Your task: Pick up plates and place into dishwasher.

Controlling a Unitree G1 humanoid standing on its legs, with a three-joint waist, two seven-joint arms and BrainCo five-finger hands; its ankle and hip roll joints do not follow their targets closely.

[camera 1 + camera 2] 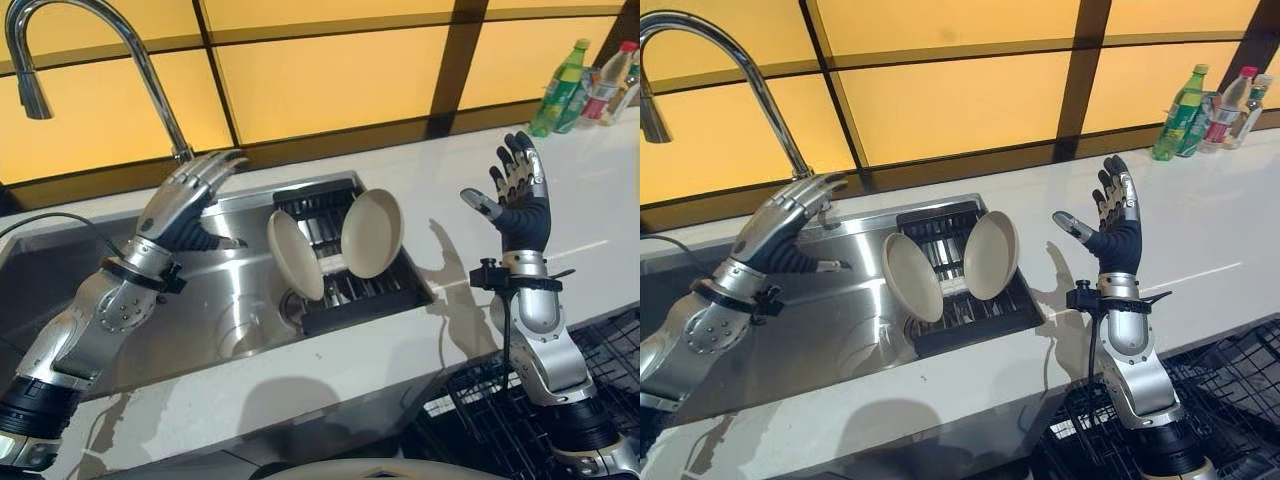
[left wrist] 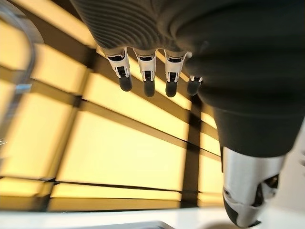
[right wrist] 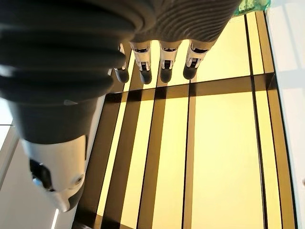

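Two cream plates stand on edge in a black rack (image 1: 395,298) at the right end of the steel sink (image 1: 150,320). The left plate (image 1: 295,255) leans left, the right plate (image 1: 371,233) leans right. My left hand (image 1: 192,205) hovers over the sink to the left of the plates, fingers straight and open, holding nothing. My right hand (image 1: 517,195) is raised above the white counter to the right of the rack, fingers spread upward and empty. The left wrist view shows the fingertips (image 2: 147,86) straight against the yellow wall; the right wrist view shows the fingertips (image 3: 164,71) the same way.
A curved tap (image 1: 120,60) rises behind the sink at the left. Bottles (image 1: 590,85) stand at the far right of the white counter (image 1: 590,230). A black wire dishwasher basket (image 1: 480,420) lies below the counter's front edge at the lower right. Yellow panels line the back wall.
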